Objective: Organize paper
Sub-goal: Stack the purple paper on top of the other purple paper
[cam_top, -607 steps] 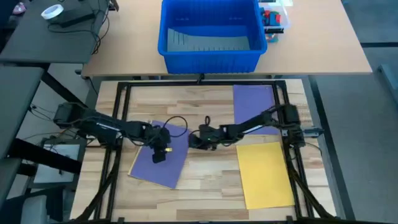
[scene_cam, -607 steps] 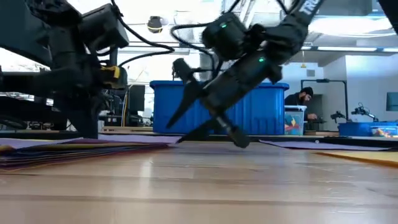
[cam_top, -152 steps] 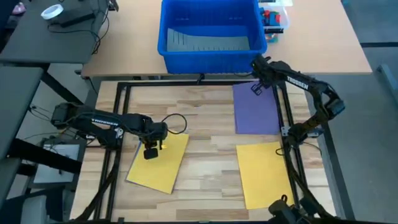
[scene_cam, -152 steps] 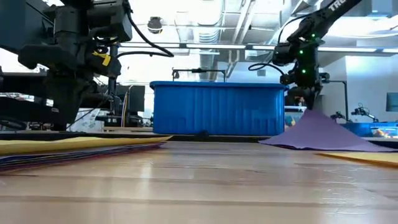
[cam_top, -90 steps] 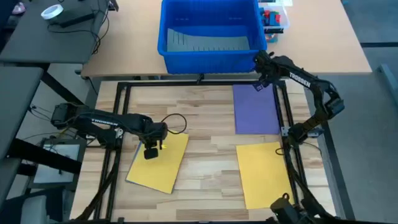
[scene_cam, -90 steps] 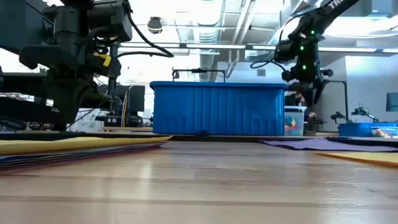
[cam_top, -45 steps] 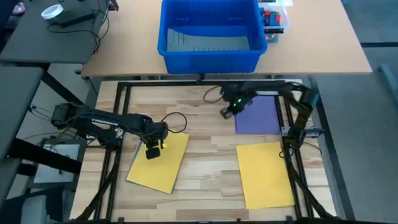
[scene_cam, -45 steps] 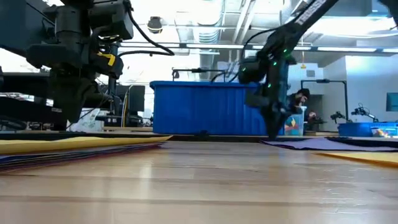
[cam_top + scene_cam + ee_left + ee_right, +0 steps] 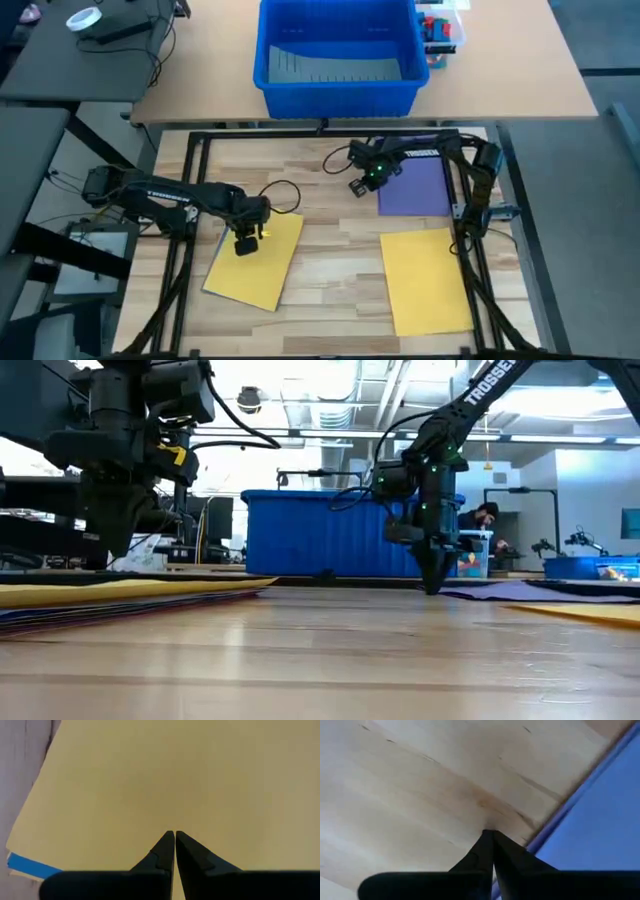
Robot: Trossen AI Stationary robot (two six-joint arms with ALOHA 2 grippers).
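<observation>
Your left end effector [image 9: 243,246], pressed together, hovers over the stack with a yellow sheet [image 9: 258,258] on top; your right end effector [image 9: 361,183], also pressed together, touches the table [image 9: 330,260] beside the purple sheet [image 9: 412,186].

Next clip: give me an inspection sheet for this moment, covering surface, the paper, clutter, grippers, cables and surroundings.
Surface: wooden table, inside a black frame.
Job's things: purple sheet flat at the far right; yellow sheet near right; left stack with a yellow sheet on top and a blue edge showing beneath.
Clutter: nothing seen on the work surface.
Grippers: left gripper shut, over the left stack; right gripper shut, at the purple sheet's left edge, tips down near the wood.
Cables: black cable looping by the left arm.
Surroundings: blue bin on the table behind; a person in the room.
</observation>
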